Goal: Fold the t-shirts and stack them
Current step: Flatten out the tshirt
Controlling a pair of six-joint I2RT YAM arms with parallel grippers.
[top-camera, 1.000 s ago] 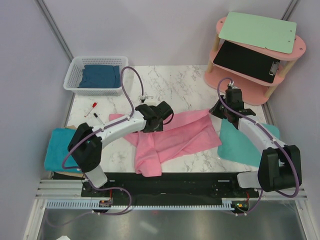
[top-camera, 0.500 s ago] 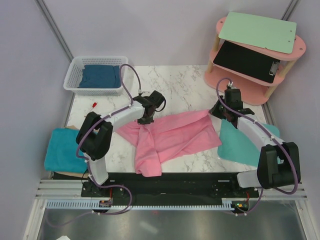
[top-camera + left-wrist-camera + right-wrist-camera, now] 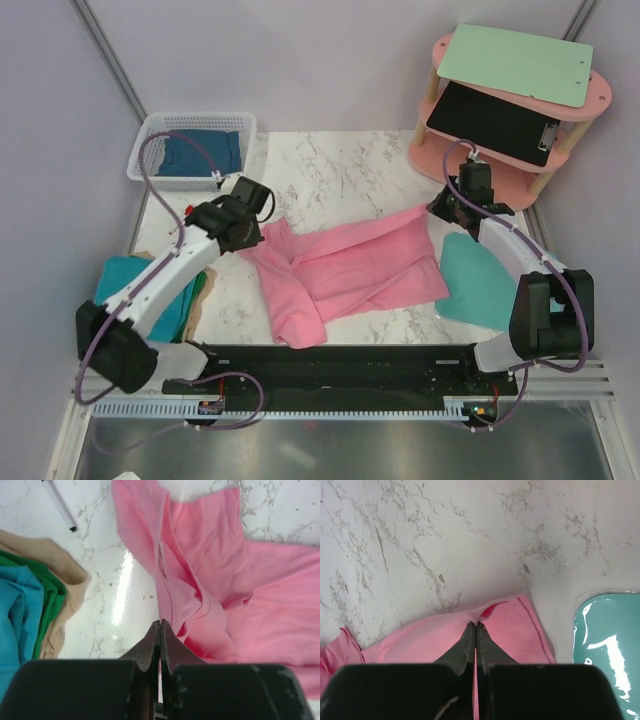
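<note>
While holding the pink t-shirt point(image 3: 350, 272) rumpled on the marble surface point(image 3: 350, 175), pinches its left end in the tightly closed left hand point(image 3: 160, 627), its far right corner in the tightly closed right hand point(image 3: 476, 627). Shows the teal plastic board point(image 3: 485, 285) just beside, rightward.

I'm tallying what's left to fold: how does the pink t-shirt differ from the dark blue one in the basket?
The pink t-shirt lies spread and rumpled on the marble table; the dark blue t-shirt sits compact inside the white basket. The right claw pinches the pink one's edge; nothing touches the dark blue one. Both are plain, single-coloured cloth.
</note>
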